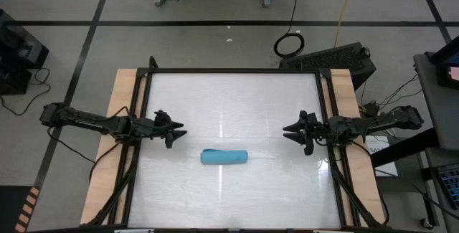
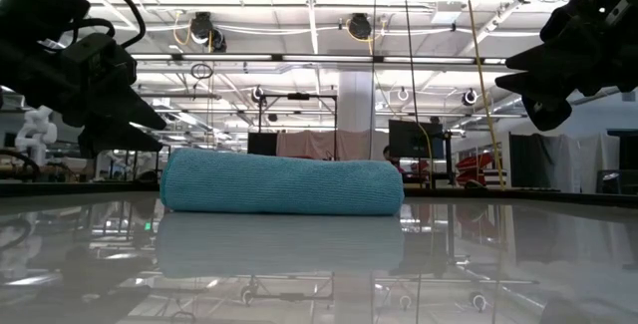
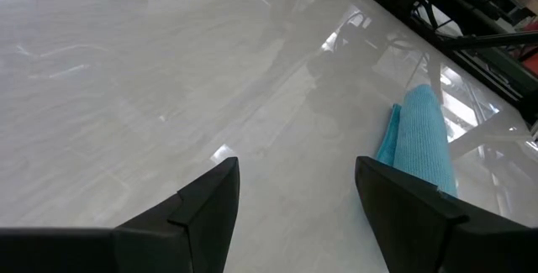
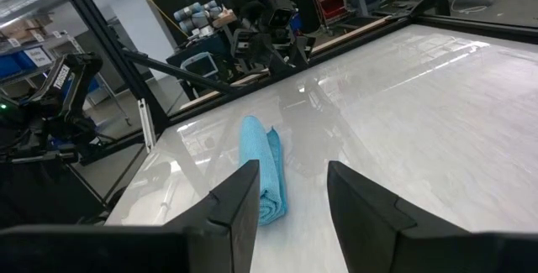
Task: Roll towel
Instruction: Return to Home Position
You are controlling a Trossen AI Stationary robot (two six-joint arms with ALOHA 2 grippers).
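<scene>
The turquoise-blue towel [image 1: 224, 157] lies rolled into a short cylinder on the white table top, a little nearer the near edge than the middle; it rests on its side. It also shows in the low view [image 2: 282, 182], the left wrist view [image 3: 423, 141] and the right wrist view [image 4: 263, 167]. My left gripper [image 1: 179, 130] hovers open at the table's left, apart from the roll. My right gripper [image 1: 288, 130] hovers open at the table's right, also apart from it. Neither touches the towel.
The white table top [image 1: 237, 97] is framed by a black rail, with wooden strips [image 1: 118, 118] along the left and right sides. The room beyond holds racks and equipment.
</scene>
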